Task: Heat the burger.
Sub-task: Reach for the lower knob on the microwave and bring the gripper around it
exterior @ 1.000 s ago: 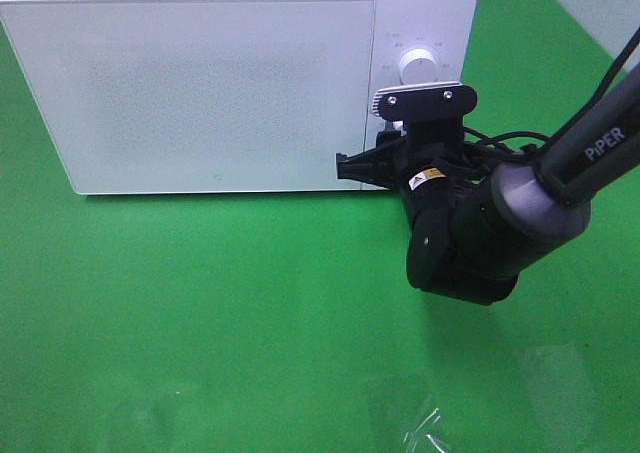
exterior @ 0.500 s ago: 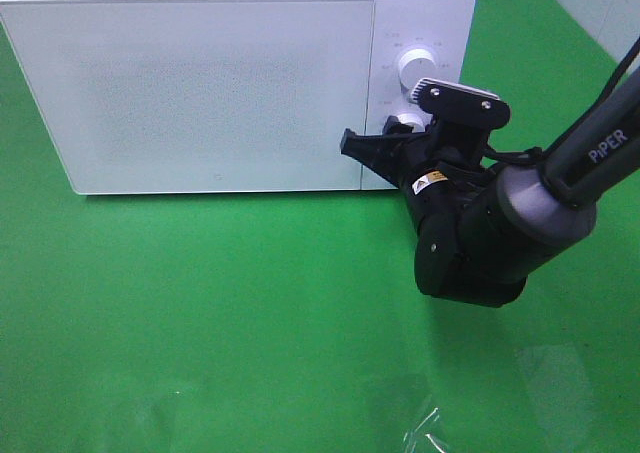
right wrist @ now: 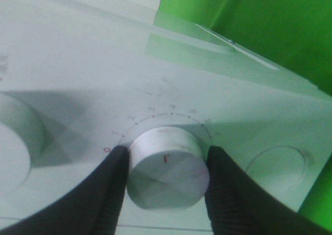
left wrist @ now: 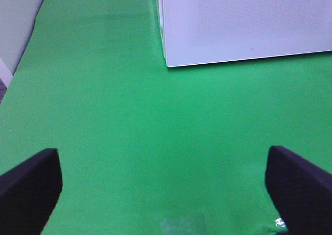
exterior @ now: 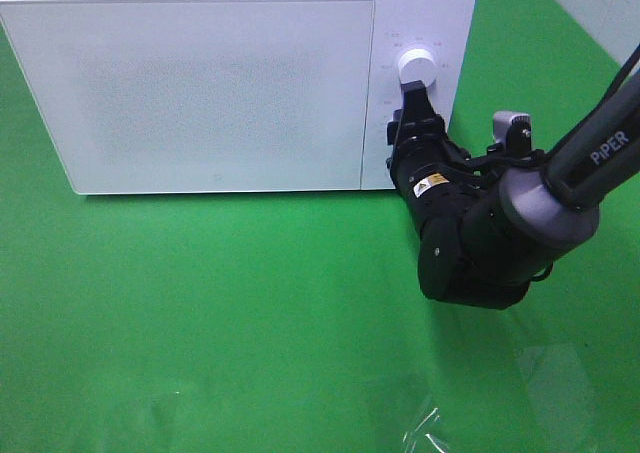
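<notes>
Filling the upper left of the exterior high view, on the green surface (exterior: 200, 323): the white microwave (exterior: 200, 83), door shut. Reaching in from the right edge: the right arm (exterior: 500, 228), now rolled about a quarter turn against a second ago, with the camera bracket gone from the top of the wrist to its right side. Outside the high view, seen only through its own wrist camera and hanging over green short of the microwave's corner: the left end effector (left wrist: 165, 191), spread fully wide, holding nothing. Shifted from the door's edge near frame centre up and right onto the control panel: the right end effector (right wrist: 167, 153), partly closed on the lower knob (right wrist: 167, 167) with a finger against each side, just below the upper knob (exterior: 417, 65). Reads as work at the door finished and timer-setting in hand; probably left to do, a turn of that dial. No burger in any view; presumably behind the shut door, though impossible to confirm.
</notes>
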You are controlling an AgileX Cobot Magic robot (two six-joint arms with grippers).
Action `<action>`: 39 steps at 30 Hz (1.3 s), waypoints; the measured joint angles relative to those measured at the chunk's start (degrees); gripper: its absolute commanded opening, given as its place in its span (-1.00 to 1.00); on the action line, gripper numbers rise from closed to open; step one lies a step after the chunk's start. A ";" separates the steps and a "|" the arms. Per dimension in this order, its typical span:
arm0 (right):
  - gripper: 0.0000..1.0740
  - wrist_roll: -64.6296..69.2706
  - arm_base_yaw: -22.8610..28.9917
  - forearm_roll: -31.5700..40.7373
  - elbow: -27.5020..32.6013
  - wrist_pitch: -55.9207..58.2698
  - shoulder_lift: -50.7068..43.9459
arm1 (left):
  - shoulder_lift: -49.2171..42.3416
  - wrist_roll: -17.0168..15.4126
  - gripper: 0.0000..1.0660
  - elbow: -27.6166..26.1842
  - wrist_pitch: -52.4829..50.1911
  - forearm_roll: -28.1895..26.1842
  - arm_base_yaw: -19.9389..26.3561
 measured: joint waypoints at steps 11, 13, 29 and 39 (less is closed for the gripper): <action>-0.98 18.39 0.00 0.00 0.00 -0.06 0.00 | 0.00 0.00 0.87 0.00 0.00 0.00 0.00; -0.98 19.19 0.00 -0.06 0.00 -0.06 0.00 | 0.00 0.00 0.87 0.00 0.00 0.00 0.00; -0.90 20.91 0.00 0.17 0.00 -0.06 0.00 | 0.00 0.00 0.87 0.00 0.00 0.00 0.00; -0.23 17.99 0.34 3.67 -0.46 0.06 0.00 | 0.00 0.00 0.87 0.00 0.00 0.00 0.00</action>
